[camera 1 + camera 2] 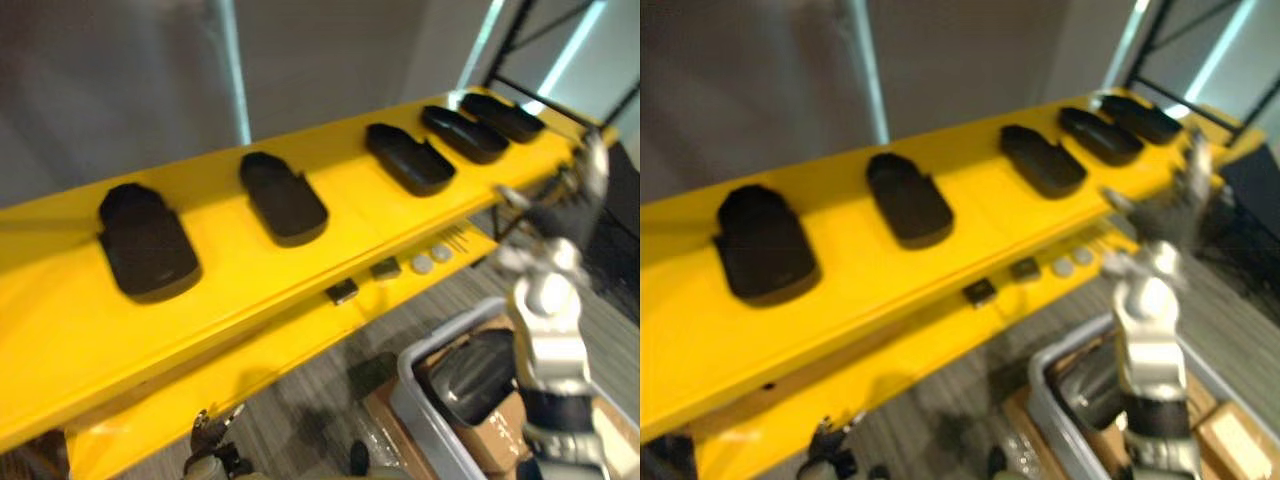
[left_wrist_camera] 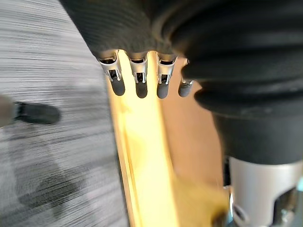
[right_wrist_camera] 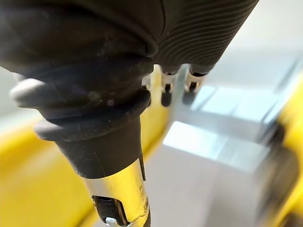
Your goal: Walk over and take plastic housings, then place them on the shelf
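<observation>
The right hand (image 1: 1162, 215) is raised with fingers spread and empty, by the right end of the yellow shelf (image 1: 60, 340). Below it, a grey bin (image 1: 418, 395) holds one black housing (image 1: 473, 375). Five plastic housings (image 1: 283, 197) line the shelf top. The left hand (image 1: 208, 432) hangs low, relaxed and empty.

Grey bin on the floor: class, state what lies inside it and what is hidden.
Inside the grey bin lies one dark plastic housing on brown cardboard. The robot's right arm covers the bin's middle, so anything beneath it cannot be seen.
</observation>
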Controlling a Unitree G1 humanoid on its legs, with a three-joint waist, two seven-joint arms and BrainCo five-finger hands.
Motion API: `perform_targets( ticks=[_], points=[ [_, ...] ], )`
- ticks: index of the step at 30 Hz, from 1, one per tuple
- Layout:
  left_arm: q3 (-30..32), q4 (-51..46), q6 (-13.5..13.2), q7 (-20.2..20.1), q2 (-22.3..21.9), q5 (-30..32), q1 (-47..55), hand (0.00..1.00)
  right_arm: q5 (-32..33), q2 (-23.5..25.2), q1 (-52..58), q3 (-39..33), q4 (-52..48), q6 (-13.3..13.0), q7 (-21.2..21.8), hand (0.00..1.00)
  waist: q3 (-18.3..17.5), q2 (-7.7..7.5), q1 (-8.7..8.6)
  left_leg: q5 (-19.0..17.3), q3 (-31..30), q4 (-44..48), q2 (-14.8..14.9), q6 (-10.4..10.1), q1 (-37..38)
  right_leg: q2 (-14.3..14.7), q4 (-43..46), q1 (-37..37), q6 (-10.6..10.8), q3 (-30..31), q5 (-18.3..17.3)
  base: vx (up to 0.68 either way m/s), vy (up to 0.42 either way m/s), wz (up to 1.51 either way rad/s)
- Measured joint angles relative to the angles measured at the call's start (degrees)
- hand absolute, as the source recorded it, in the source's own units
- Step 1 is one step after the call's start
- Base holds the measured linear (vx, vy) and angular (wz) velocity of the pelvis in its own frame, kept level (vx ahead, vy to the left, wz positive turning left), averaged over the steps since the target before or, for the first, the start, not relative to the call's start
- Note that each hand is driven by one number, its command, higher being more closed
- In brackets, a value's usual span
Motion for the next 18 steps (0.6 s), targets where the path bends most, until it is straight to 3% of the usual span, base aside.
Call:
perform_targets(
  ticks=[4,8,11,16,18],
  points=[
    [-7.1,-6.7,-2.6,-3.9,0.4,1.9,0.9,0.00,1.5,5.2,10.2,-2.6,-0.3,-6.5,0.4,0.00,-0.3,0.27,-3.39,-1.6,5.2,0.4,0.5,-0.9,1.9,1.3,-0.3,-0.9,0.2,4.7,0.7,0.02,0.005,-0.63],
    [-15.6,-11.9,-2.2,-6.7,0.9,2.1,0.7,0.00,2.7,7.4,15.0,-2.3,-0.7,-8.3,0.2,0.00,-0.4,0.43,-5.06,-2.2,9.9,0.2,0.2,-1.0,2.8,1.9,-1.0,-2.7,0.5,9.1,1.7,-0.01,0.007,-0.64],
    [-23.3,-13.4,0.2,-9.1,0.9,5.7,0.9,0.00,4.8,7.8,19.0,-2.5,-0.5,-9.3,-0.9,0.00,-0.3,0.95,-7.64,-2.6,13.5,0.2,0.2,-1.6,4.2,2.7,-1.1,-3.4,0.7,11.7,2.2,0.01,0.002,-0.49],
    [-29.1,-15.1,4.5,-11.0,1.0,5.9,0.2,0.00,10.7,10.8,22.2,-2.2,0.4,-13.5,-0.3,0.00,-0.2,1.31,-10.54,-3.2,15.8,0.2,0.2,-1.8,5.3,3.1,-1.1,-3.5,0.5,13.6,2.6,0.01,-0.001,-0.29],
    [-30.5,-15.1,6.8,-10.3,1.7,5.8,-0.1,0.00,11.5,11.0,21.4,1.5,0.5,-15.2,1.3,0.00,-0.1,1.12,-10.31,-6.5,15.8,4.6,0.8,-2.2,5.7,4.3,-1.1,-3.8,0.7,17.2,2.8,-0.06,-0.016,-0.74]
  ],
)
